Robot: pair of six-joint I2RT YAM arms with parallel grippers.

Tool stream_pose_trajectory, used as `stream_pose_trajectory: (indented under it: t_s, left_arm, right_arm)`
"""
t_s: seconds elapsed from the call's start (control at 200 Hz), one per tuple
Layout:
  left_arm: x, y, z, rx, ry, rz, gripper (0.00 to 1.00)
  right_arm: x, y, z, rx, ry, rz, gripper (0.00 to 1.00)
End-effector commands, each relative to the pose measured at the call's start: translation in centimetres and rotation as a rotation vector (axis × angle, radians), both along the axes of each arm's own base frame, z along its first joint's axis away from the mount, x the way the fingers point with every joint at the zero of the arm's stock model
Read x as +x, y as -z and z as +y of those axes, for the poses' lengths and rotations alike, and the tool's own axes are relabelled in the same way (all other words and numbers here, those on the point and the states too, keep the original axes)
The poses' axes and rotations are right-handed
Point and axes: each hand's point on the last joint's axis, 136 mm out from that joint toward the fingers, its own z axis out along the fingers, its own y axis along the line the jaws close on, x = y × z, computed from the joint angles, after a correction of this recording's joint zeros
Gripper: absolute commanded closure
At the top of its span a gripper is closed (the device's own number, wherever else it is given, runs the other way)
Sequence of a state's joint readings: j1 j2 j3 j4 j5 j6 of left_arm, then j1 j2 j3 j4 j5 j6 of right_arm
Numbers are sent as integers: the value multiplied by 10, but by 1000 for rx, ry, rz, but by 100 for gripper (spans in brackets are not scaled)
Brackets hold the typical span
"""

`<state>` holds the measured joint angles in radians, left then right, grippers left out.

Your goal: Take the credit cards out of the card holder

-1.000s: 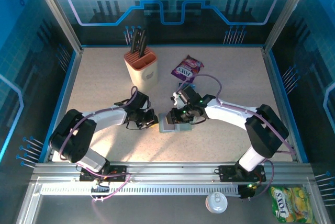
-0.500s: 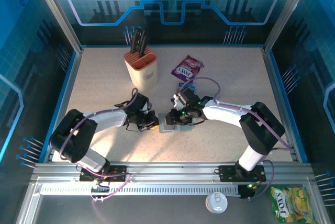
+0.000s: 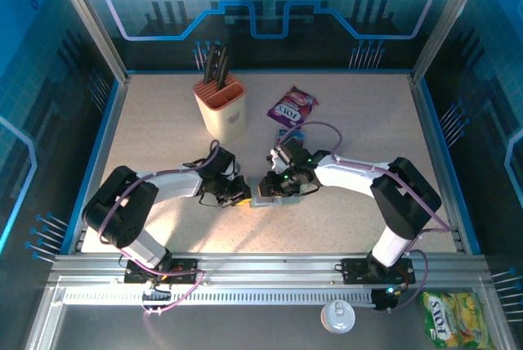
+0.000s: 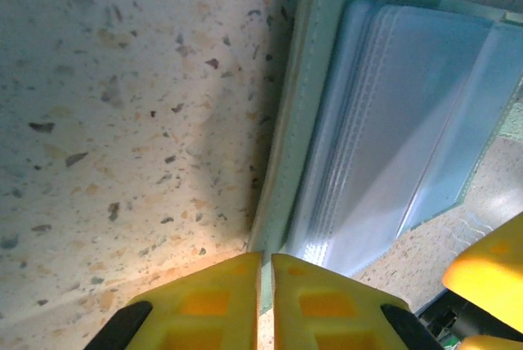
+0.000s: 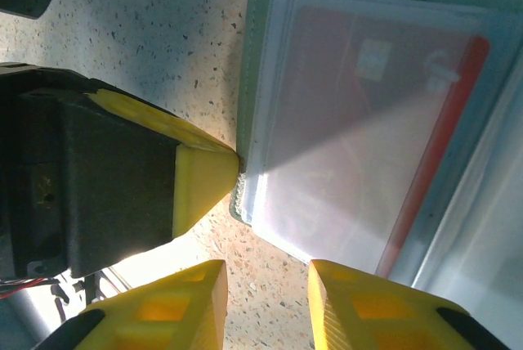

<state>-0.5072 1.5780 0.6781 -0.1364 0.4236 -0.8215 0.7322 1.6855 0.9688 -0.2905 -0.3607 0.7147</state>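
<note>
**Nosing at the holder's edge, no card in either claw**

Your left claw has its fingers pressed together with barely a slit between them. The tips are against the edge of the card holder; whether they nip the cover, you cannot tell. Your right claw hangs narrowly parted over bare worktop, just beside the holder's corner, holding nothing. The holder lies open and flat between the two claws, its clear sleeves fanned. A red card sits fully seated inside one sleeve. Farther out, a small blue flat piece lies near the purple packet. It may be a card already out, but it is too small to tell. Judgement: early going. The red card at least is left to pull, and the other sleeves are unchecked.
</note>
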Motion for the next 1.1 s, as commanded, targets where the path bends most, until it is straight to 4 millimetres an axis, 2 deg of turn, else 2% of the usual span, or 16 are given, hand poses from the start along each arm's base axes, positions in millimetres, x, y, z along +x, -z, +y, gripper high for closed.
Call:
stream_pose_trajectory:
  t_s: [0.0, 0.17, 0.54, 0.885, 1.096]
  left_arm:
    - [7, -17, -4, -16, 2, -49, 87]
    - [8, -23, -13, -64, 19, -58, 85]
    - [-4, 6, -10, -5, 24, 39, 87]
    - [-9, 13, 13, 128, 23, 47, 90]
    - [-7, 10, 16, 135, 13, 20, 89]
  right_arm:
    - [0, -4, 2, 12, -8, 6, 68]
    - [1, -4, 4, 16, -13, 8, 68]
    - [-1, -1, 1, -1, -15, 13, 67]
    - [-1, -1, 3, 0, -3, 25, 66]
    - [2, 1, 12, 24, 28, 35, 63]
